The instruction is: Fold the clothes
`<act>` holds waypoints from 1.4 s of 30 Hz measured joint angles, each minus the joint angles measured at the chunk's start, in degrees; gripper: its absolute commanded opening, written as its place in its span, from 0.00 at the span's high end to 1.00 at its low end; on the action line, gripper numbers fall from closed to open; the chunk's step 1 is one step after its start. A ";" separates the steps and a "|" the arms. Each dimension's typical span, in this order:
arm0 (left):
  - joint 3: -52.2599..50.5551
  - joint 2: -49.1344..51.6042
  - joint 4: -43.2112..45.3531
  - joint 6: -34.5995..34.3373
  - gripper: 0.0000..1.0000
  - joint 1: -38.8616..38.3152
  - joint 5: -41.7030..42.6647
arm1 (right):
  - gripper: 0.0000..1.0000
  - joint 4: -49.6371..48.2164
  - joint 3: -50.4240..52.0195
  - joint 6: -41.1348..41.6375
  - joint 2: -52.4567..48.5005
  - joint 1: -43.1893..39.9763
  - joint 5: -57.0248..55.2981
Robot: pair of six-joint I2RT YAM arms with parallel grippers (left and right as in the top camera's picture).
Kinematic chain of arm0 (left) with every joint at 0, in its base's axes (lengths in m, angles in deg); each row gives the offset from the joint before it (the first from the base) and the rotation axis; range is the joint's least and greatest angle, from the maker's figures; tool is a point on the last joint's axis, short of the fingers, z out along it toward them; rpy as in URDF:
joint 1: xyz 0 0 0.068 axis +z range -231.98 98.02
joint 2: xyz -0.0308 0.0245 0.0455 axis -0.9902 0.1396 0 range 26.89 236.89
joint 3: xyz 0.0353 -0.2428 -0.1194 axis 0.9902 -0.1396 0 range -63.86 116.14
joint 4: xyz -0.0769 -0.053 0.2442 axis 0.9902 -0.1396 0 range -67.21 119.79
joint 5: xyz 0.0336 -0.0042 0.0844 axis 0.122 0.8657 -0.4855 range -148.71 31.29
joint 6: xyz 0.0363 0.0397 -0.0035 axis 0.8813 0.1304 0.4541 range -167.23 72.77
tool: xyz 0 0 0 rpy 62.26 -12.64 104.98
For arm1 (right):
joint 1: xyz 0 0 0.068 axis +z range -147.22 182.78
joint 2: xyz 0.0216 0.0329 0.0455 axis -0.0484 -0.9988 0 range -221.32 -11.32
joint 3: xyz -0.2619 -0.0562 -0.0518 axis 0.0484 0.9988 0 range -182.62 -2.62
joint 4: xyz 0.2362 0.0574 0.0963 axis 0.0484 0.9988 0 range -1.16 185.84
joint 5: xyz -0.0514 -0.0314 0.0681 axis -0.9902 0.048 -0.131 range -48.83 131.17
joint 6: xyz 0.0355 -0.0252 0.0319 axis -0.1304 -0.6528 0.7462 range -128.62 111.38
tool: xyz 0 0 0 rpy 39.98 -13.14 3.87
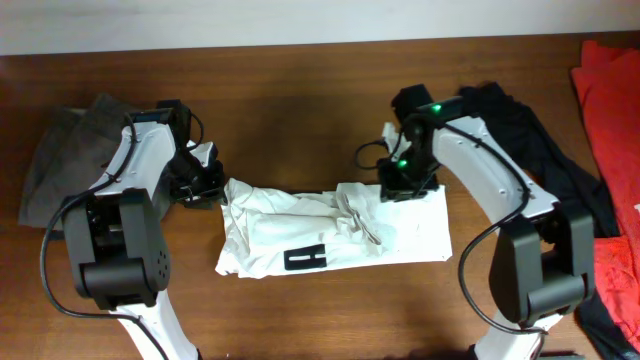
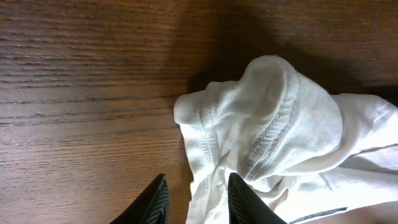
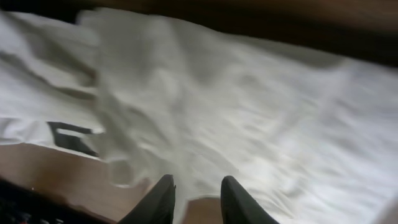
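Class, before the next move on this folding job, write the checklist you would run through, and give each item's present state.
1. White garment lies flat: not ok, bunched and creased.
2. Left claw at its left hem: ok.
3. Left claw pinching cloth: not ok, jaws apart.
4. Right claw over the cloth: ok, jaws apart, view blurred.
5. Grey trousers apart from the garment: ok.
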 measured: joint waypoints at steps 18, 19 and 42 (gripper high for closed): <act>0.00 0.00 -0.11 0.00 0.68 0.00 0.00 | 0.74 -15.32 14.45 4.15 0.11 11.45 -0.68; 0.00 0.00 -0.22 0.00 0.68 0.00 0.00 | 0.74 -15.65 14.71 4.17 0.11 11.85 -0.63; 0.00 0.00 -2.43 4.61 0.66 0.00 6.27 | 0.81 -0.76 4.04 4.48 9.55 5.73 -11.08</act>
